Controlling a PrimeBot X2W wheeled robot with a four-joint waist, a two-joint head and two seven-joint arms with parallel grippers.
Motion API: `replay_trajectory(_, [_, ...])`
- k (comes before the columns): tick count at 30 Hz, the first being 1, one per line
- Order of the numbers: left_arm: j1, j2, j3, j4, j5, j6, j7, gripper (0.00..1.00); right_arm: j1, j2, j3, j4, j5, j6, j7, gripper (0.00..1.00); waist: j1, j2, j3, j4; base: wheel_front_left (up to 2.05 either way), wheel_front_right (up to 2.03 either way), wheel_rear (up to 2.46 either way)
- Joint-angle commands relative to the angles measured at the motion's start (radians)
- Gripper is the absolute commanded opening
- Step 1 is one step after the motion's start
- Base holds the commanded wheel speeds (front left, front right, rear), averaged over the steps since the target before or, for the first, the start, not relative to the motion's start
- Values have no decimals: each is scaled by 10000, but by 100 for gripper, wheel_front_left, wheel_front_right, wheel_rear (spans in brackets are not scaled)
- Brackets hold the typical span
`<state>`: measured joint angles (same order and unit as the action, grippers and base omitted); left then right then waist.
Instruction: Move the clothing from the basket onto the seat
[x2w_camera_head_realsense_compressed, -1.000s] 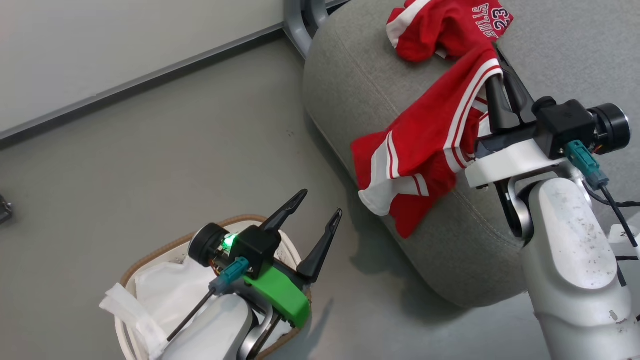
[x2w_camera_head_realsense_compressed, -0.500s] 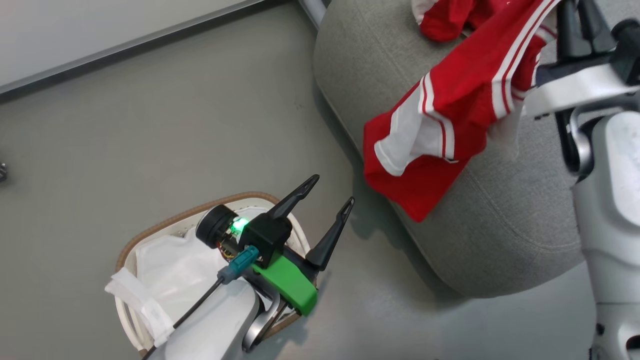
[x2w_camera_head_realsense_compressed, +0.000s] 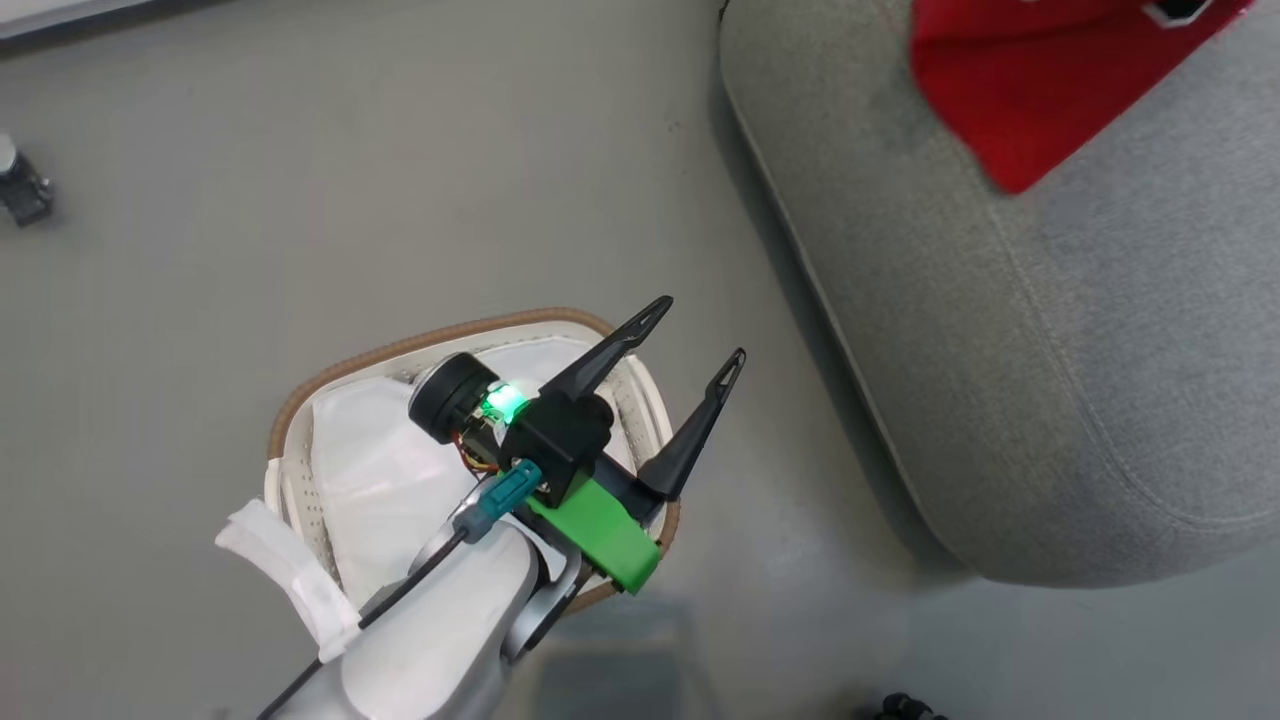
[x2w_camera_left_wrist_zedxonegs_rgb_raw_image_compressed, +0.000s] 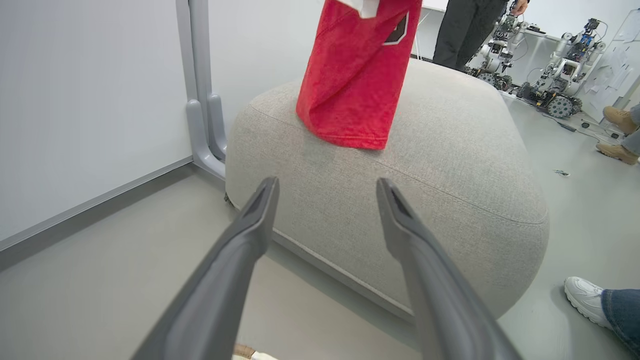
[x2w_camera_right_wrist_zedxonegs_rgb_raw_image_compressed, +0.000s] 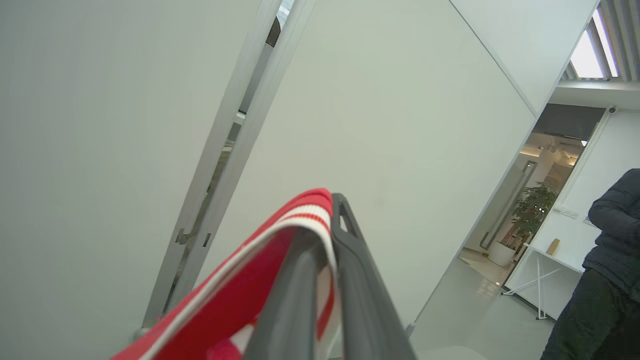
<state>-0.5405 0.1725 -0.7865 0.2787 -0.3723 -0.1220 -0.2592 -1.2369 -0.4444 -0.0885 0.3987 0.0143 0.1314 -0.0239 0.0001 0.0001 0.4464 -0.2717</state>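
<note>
A red garment (x2w_camera_left_wrist_zedxonegs_rgb_raw_image_compressed: 355, 75) with white trim hangs above the grey seat (x2w_camera_left_wrist_zedxonegs_rgb_raw_image_compressed: 450, 165), its lower hem brushing the cushion top; its corner (x2w_camera_head_realsense_compressed: 1040, 90) shows at the top right of the head view. My right gripper (x2w_camera_right_wrist_zedxonegs_rgb_raw_image_compressed: 327, 220) is shut on the striped edge of this clothing (x2w_camera_right_wrist_zedxonegs_rgb_raw_image_compressed: 270, 280), fingers pointing up at a wall. My left gripper (x2w_camera_head_realsense_compressed: 697, 328) stands open and holds nothing, above the right rim of the basket (x2w_camera_head_realsense_compressed: 420, 340), fingers aimed toward the seat (x2w_camera_head_realsense_compressed: 1050, 350). Inside the basket lies its white liner (x2w_camera_head_realsense_compressed: 370, 470).
A grey partition leg (x2w_camera_left_wrist_zedxonegs_rgb_raw_image_compressed: 200, 115) stands at the seat's far left. People stand around: dark trousers (x2w_camera_left_wrist_zedxonegs_rgb_raw_image_compressed: 465, 30) behind the seat, a white shoe (x2w_camera_left_wrist_zedxonegs_rgb_raw_image_compressed: 585, 297) at the lower right, brown shoes (x2w_camera_left_wrist_zedxonegs_rgb_raw_image_compressed: 617, 135) farther off. Small robots (x2w_camera_left_wrist_zedxonegs_rgb_raw_image_compressed: 550, 75) crowd the far floor.
The head camera has tilted down and the scene has slid up and right. The right gripper rose out of the head view, lifting the red garment so that it hangs above the seat.
</note>
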Motion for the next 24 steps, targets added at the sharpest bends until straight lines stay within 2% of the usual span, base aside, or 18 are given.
replay_trajectory(1, [-247,27,-30,-65,63,23,-6,100,-400,-289,-83,129,-51,-15,150,0,-1,-1,618,621,0,0,0])
replay_trajectory(5, [-491,-22,-123,-239,194,37,37,100,-1459,-1239,-322,453,-303,-15,545,0,-1,-1,1073,1061,0,0,0])
replay_trajectory(9, [-779,-66,-172,-400,308,49,64,100,-1584,-1598,-579,1075,-406,-15,740,0,-1,-1,1561,1371,0,0,0])
replay_trajectory(14, [-1050,-61,-162,-569,398,88,69,100,-766,-1534,-1258,2175,-542,-15,487,0,-1,-1,2082,1619,0,0,0])
replay_trajectory(24, [-1305,214,-97,-681,448,223,122,100,562,-722,-2379,4482,-1482,-15,-603,0,-1,-1,2652,1596,0,0,0])
